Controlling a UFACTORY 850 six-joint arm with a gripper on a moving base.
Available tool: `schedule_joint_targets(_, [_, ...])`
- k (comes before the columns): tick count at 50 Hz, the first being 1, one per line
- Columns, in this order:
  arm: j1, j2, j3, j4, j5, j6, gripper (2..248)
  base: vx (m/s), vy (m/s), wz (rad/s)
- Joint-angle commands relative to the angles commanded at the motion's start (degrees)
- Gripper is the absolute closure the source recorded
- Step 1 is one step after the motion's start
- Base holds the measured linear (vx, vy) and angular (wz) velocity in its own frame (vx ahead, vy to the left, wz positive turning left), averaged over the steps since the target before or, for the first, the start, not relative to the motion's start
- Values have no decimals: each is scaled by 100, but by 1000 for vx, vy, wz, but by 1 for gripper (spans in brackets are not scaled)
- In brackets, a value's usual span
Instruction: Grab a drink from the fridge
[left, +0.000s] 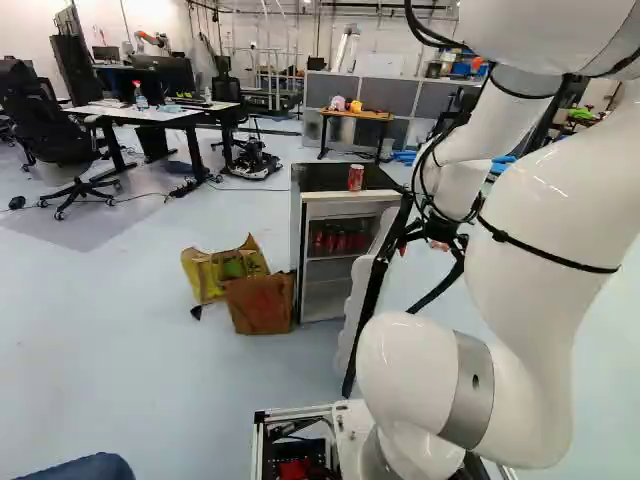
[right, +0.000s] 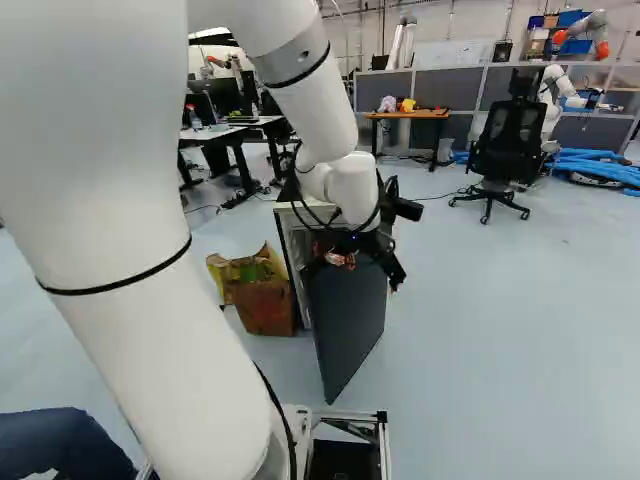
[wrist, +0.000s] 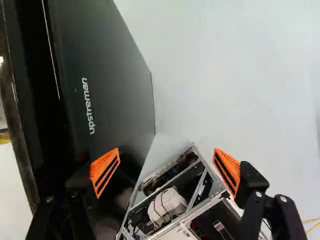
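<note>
Fridge (left: 298, 230) stood ahead of the base, its door (right: 345, 315) swung open, the dark outer face turned toward the right base view. Drinks: red cans (left: 345, 241) were grouped on a shelf inside; one more red can (left: 356, 178) stood upright on the fridge's top. The arm (right: 325, 110) reached forward, with the pincer (right: 371, 269) at the door's upper part. Wrist view: the pincer (wrist: 166, 171) was spread wide, orange pads (wrist: 105, 171) well apart, nothing gripped. One finger overlapped the dark door face in that view (contact with it: could not tell). Beyond the gap between the fingers lay the base's metal frame (wrist: 201, 207). A yellow bag (left: 203, 277) and a brown bag (left: 258, 306) sat on the floor beside the fridge.
</note>
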Motion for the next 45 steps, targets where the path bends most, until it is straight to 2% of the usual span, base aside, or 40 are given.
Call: schedule_joint_targets(45, [928,488,540,-415,42,0,3,0,0,0])
